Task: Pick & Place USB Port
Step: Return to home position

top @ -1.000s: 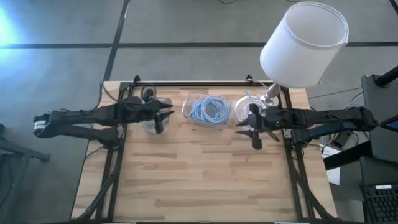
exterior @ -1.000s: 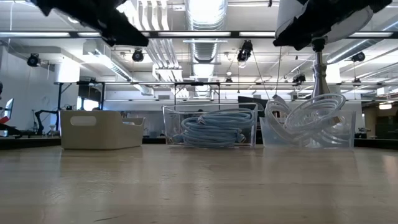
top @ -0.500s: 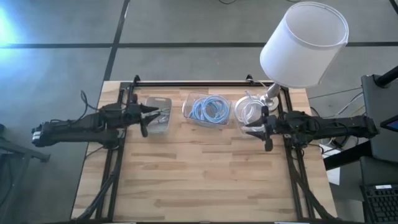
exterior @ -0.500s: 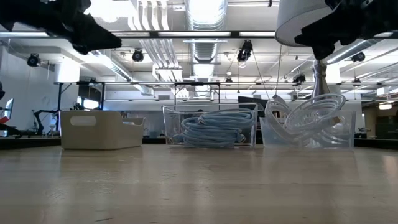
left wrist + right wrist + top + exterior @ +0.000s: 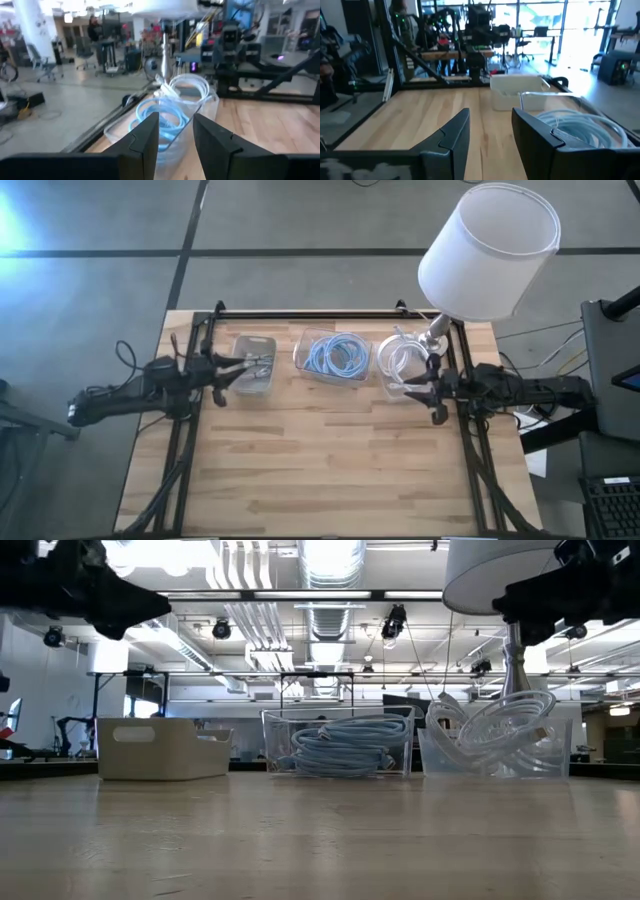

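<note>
I see left gripper (image 5: 235, 367) and right gripper (image 5: 412, 388) drawn back off the bins, jaws narrowly parted, empty (blue cables (image 5: 337, 355) in middle bin (image 5: 298, 360), white cables (image 5: 400, 358) in right bin (image 5: 383, 376)): sorting looks done, homing

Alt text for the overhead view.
Three bins line the table's far edge: a gray bin, a middle bin of blue cables, a right bin of white cables. The left gripper and right gripper hover open at its sides.

An open-plan robotics lab: exposed ceiling ducts (image 5: 318, 600), a concrete floor (image 5: 90, 290), office chairs (image 5: 42, 65), another robot rig (image 5: 479, 25) on a far bench.
</note>
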